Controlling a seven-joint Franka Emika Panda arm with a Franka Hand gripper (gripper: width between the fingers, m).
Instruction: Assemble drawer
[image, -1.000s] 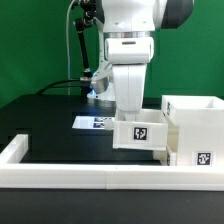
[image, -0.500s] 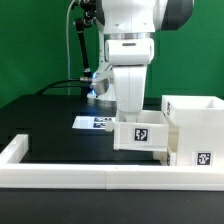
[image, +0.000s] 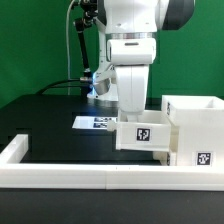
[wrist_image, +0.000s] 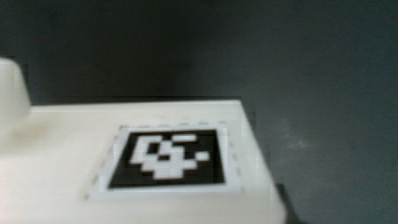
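Exterior view: shallow white plastic tagged tray (image: 143, 135) directly beneath the arm's claw, touching the tall white box casing (image: 197, 128) on that view's right; claw state indiscernible.

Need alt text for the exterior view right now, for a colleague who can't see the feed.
A white robot arm reaches down onto a small white tray with a square tag, which sits against the tall white casing on the exterior view's right. A low white border rail crosses the front of the black table; the claw itself is hidden.
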